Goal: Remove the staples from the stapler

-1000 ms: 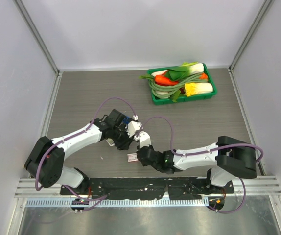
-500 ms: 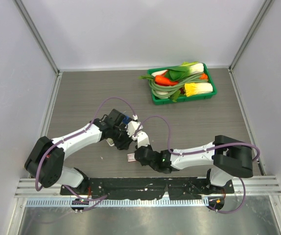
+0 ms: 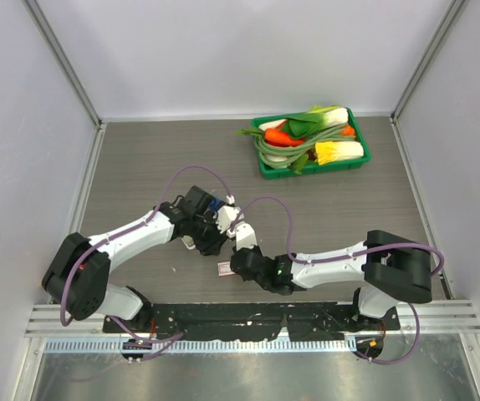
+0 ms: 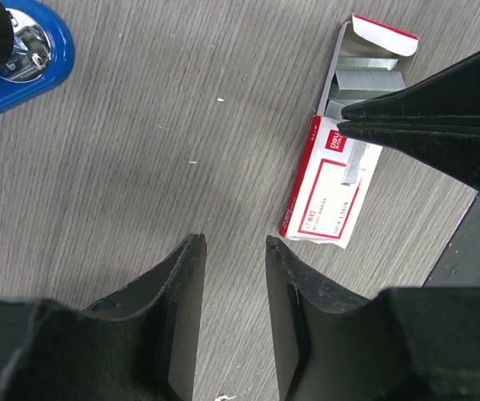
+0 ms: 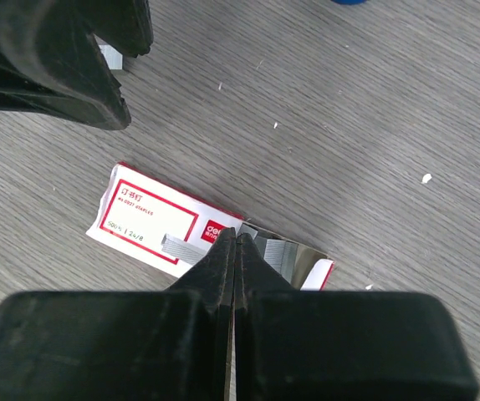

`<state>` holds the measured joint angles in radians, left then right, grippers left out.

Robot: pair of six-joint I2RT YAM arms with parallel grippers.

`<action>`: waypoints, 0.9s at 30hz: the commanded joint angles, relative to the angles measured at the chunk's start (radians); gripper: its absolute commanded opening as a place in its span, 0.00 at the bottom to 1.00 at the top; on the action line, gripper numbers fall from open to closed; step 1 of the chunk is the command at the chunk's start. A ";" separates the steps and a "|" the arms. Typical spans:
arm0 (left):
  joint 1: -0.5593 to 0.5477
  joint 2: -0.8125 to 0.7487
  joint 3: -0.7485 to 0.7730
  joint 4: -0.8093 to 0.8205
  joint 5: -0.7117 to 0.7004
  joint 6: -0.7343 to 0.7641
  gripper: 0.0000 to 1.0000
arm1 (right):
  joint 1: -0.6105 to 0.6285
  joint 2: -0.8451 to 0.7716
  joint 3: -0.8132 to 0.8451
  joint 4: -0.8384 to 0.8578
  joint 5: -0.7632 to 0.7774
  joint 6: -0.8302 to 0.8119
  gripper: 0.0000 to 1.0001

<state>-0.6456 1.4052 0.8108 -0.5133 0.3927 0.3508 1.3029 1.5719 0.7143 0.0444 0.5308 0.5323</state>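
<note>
The dark-blue stapler (image 4: 24, 48) lies at the top left of the left wrist view, with bright metal showing at its end; from above the stapler (image 3: 213, 203) peeks out beside the left wrist. My left gripper (image 4: 233, 244) hovers open over bare table, with nothing between its fingers. A red-and-white box (image 5: 152, 219) lies flat with its end flap open, and silvery staples (image 5: 280, 251) show inside. My right gripper (image 5: 237, 236) is shut, its tip resting at the box's open mouth. I see no strip held between its fingers. The two grippers, left gripper (image 3: 209, 242) and right gripper (image 3: 232, 267), are close together.
A green tray (image 3: 267, 170) of toy vegetables stands at the back right. Grey walls with metal rails enclose the wood-grain table. Small pale specks (image 5: 426, 178) lie scattered on the tabletop near the box.
The right arm has shifted slightly left towards the box. The left arm and both grippers' openings look unchanged.
</note>
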 commanded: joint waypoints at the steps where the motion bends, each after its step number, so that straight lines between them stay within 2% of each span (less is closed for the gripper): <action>1: -0.002 -0.008 0.001 0.013 0.020 0.008 0.39 | -0.011 0.007 0.002 0.017 0.043 0.024 0.01; 15: -0.002 -0.005 0.002 0.010 0.023 0.005 0.38 | -0.011 -0.006 -0.006 0.008 0.061 0.025 0.01; 27: -0.002 -0.006 0.002 0.007 0.021 0.005 0.38 | -0.011 -0.050 0.022 0.032 0.017 0.000 0.04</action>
<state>-0.6456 1.4052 0.8108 -0.5137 0.3931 0.3473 1.2938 1.5772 0.7036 0.0448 0.5480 0.5373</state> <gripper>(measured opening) 0.383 0.026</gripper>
